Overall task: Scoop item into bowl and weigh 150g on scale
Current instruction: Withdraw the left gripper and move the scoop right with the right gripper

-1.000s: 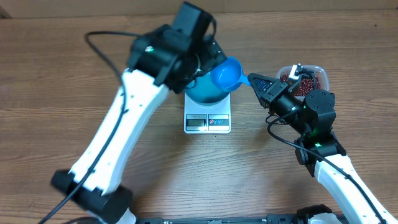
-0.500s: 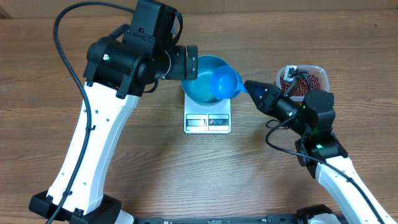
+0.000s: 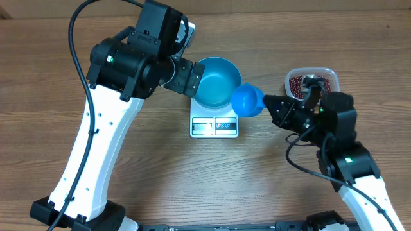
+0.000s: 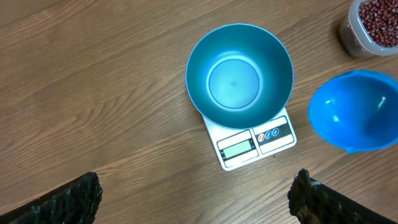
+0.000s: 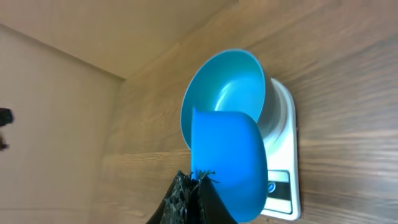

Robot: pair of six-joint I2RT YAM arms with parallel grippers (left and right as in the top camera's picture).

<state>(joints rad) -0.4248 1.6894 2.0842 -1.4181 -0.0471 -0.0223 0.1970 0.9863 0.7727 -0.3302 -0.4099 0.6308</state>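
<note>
Overhead: empty bowl (image 3: pixel 215 82) sits on scale (image 3: pixel 214 125), beans (image 3: pixel 308 83) in tub (image 3: pixel 329 72) right of scale, right tool (image 3: pixel 266 102) clenched on empty scoop (image 3: pixel 246 101) between them. Left wrist: left tool (image 4: pixel 196 190) released wide over scale; dropping could nudge bowl. Right wrist: scoop overlaps bowl rim, so a swing could clip it.

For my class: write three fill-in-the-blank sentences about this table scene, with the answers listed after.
The round deep bright-blue bowl rests on the small flat white square digital scale, and its inside is ____.
The gripper holding the small blue plastic scoop is the robot's ____ one.
In the overhead view, the clear plastic tub of small dark red-brown beans stands to the scale's ____.
Missing words: empty; right; right.
</note>
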